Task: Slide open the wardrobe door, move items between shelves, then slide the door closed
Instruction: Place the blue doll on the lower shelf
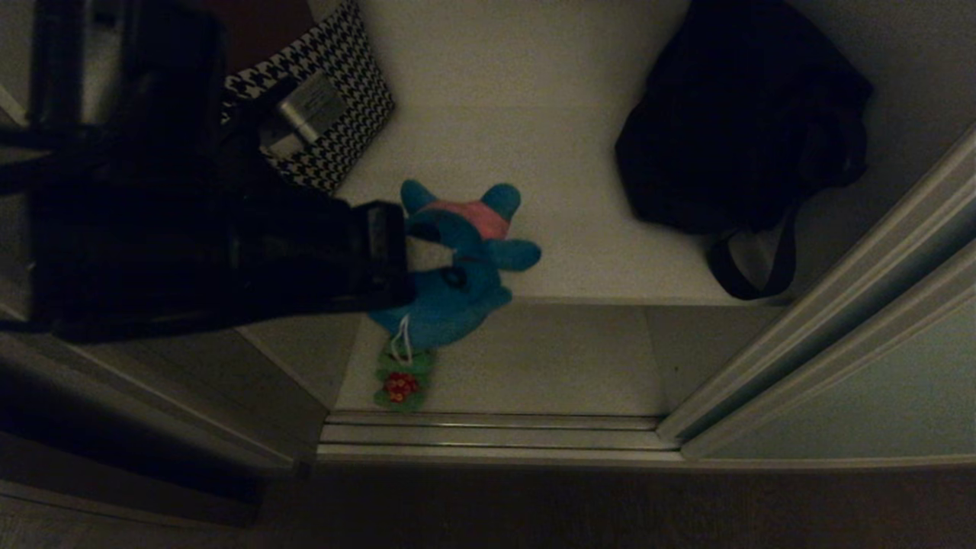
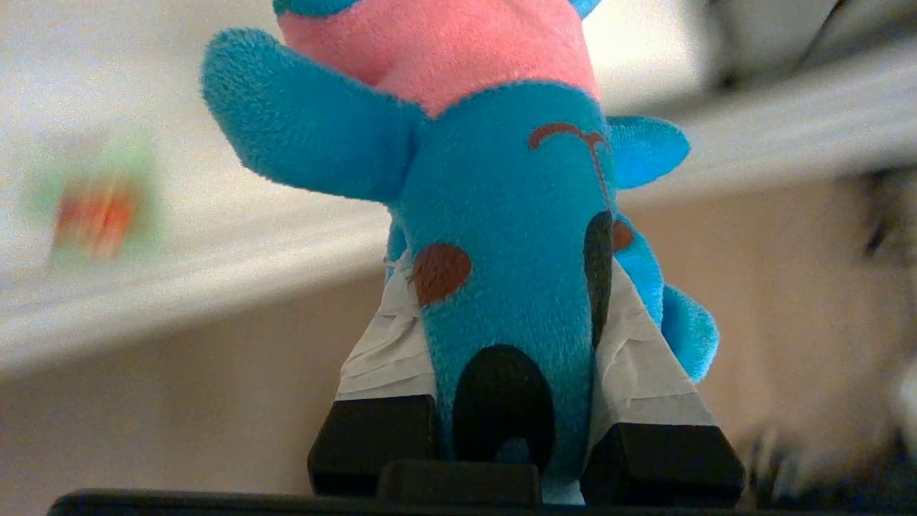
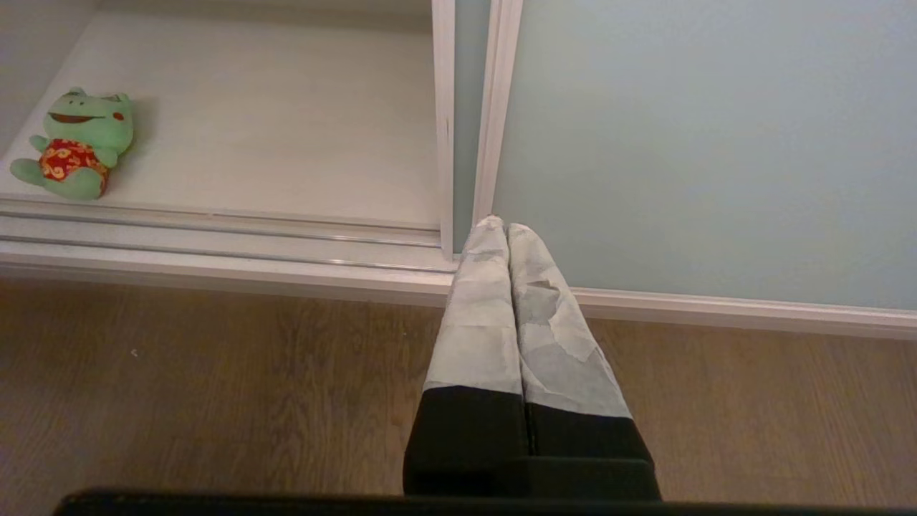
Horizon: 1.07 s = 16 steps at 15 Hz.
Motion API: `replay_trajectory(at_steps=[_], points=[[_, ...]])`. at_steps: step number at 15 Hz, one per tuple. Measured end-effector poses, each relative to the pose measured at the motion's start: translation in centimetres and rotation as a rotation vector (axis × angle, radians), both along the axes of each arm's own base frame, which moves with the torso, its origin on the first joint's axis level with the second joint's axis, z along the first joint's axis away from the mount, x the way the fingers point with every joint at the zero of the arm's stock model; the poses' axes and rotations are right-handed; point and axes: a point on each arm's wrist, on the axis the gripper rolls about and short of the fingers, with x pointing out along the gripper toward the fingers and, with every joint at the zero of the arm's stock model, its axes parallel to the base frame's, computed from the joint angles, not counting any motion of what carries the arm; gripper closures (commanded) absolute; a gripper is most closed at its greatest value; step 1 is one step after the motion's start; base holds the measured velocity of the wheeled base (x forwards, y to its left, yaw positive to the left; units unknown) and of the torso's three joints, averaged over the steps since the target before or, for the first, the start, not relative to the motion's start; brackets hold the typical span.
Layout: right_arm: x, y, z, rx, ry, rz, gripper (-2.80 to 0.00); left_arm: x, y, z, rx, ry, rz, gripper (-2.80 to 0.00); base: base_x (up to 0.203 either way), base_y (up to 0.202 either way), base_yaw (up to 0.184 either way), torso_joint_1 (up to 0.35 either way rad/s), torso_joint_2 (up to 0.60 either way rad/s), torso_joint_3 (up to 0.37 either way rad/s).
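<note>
With the sliding door [image 3: 702, 143] open, my left fingers [image 2: 390, 344] clamp the blue plush [image 2: 501, 236] between the 2 shelves, above the frog [image 1: 400, 381]; next, lower and release it.

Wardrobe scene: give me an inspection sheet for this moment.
Surface: upper shelf white; lower shelf white.
Job's things: blue plush held at the upper shelf's front edge; frog lying on the lower shelf near the rails; door slid open.
Clutter: houndstooth cushion and black bag on the upper shelf.
Grippers: left gripper shut on the blue plush; right gripper shut, empty, above the wood floor before the door.
Cables: nothing seen.
Surroundings: dim; nothing else seen.
</note>
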Motion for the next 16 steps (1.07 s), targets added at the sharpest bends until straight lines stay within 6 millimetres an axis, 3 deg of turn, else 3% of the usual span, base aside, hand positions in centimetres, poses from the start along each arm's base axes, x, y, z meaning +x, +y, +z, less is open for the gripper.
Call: replay_trajectory(at_steps=[4, 7, 10, 16], points=[[0.0, 0.0, 0.0, 0.0, 0.0, 0.0, 0.0, -5.1, 3.7, -6.5, 0.14, 0.197, 0.002, 0.0, 0.0, 0.0, 0.0, 0.0, 0.0, 0.0], [0.0, 0.0, 0.0, 0.0, 0.0, 0.0, 0.0, -6.5, 4.8, -10.8, 0.173, 0.294, 0.018, 0.0, 0.0, 0.0, 0.0, 0.0, 0.0, 0.0], [0.0, 0.0, 0.0, 0.0, 0.0, 0.0, 0.0, -5.1, 3.7, -13.9, 0.189, 0.334, 0.023, 0.0, 0.0, 0.0, 0.0, 0.0, 0.0, 0.0], [0.0, 0.0, 0.0, 0.0, 0.0, 0.0, 0.0, 0.2, -0.5, -20.4, 0.269, 0.412, 0.014, 0.0, 0.0, 0.0, 0.0, 0.0, 0.0, 0.0]])
